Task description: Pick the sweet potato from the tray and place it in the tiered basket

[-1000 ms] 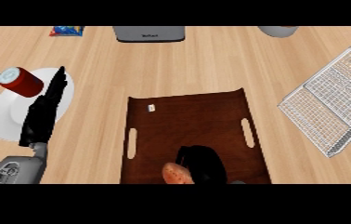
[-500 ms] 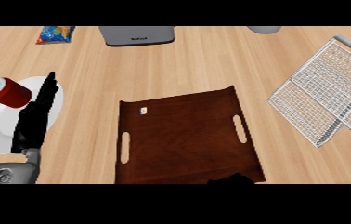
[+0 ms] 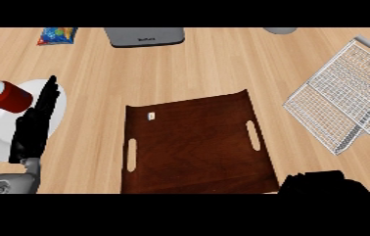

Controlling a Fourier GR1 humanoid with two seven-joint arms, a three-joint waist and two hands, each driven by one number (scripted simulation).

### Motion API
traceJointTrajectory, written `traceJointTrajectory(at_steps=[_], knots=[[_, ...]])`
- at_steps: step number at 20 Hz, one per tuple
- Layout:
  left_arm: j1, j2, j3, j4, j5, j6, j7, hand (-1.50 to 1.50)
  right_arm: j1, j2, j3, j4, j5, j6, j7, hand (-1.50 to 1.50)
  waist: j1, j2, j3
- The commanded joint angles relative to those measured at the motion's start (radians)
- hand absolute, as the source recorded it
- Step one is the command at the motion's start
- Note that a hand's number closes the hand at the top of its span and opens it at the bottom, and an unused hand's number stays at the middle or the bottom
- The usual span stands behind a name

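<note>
I am looking steeply down on a pale wooden bench (image 3: 202, 63) with straight plank grain. At the centre lies one dark brown wooden tray (image 3: 195, 142), roughly square with rounded corners, a smooth polished grain and two slot handles, one at 3 o'clock and one at 9 o'clock. One small white tag (image 3: 151, 115) sits near its 10 o'clock corner.

I cannot see the sweet potato anywhere; the tray's surface carries only that tag.

At 3 o'clock sits one white wire tiered basket (image 3: 334, 100), a fine square mesh made of flat rectangular panels, set at an angle.

My black left hand (image 3: 34, 125) shows at 9 o'clock, fingers straight and pointing up, relaxed, holding nothing. It lies over one round white plate (image 3: 59, 100), beside one red cylinder (image 3: 13, 97).

My right hand (image 3: 323, 182) is a black mass at 5 o'clock, just beside the tray's corner; I cannot tell whether it is open or closed, or whether it holds anything.

Along the 12 o'clock edge: one grey rectangular object (image 3: 145, 36), one colourful crinkled packet (image 3: 56, 35) at 11 o'clock, one grey rounded object (image 3: 280, 30) at 1 o'clock.
</note>
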Motion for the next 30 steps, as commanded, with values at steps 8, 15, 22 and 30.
traceJointTrajectory(at_steps=[8,15,22,30], knots=[[-0.015,-0.024,-0.017,0.008,-0.012,-0.004,-0.017,0.00,0.129,-0.226,-0.443,-0.039,-0.435,0.042,-0.186,1.50,0.021,0.014,-0.001],[-0.032,-0.010,-0.002,0.016,-0.009,-0.039,-0.004,0.00,0.213,-0.270,-0.808,0.174,-0.620,0.243,-0.457,1.50,0.036,0.010,-0.002],[-0.027,-0.022,-0.009,-0.012,-0.012,-0.055,-0.006,0.00,0.164,-0.314,-0.930,0.420,-0.409,0.252,-0.508,1.50,0.066,0.015,-0.004],[-0.072,-0.021,0.010,0.037,-0.044,-0.089,-0.016,0.00,-0.069,-0.224,-0.833,0.799,-0.318,0.308,-0.747,1.50,0.093,0.019,-0.004]])
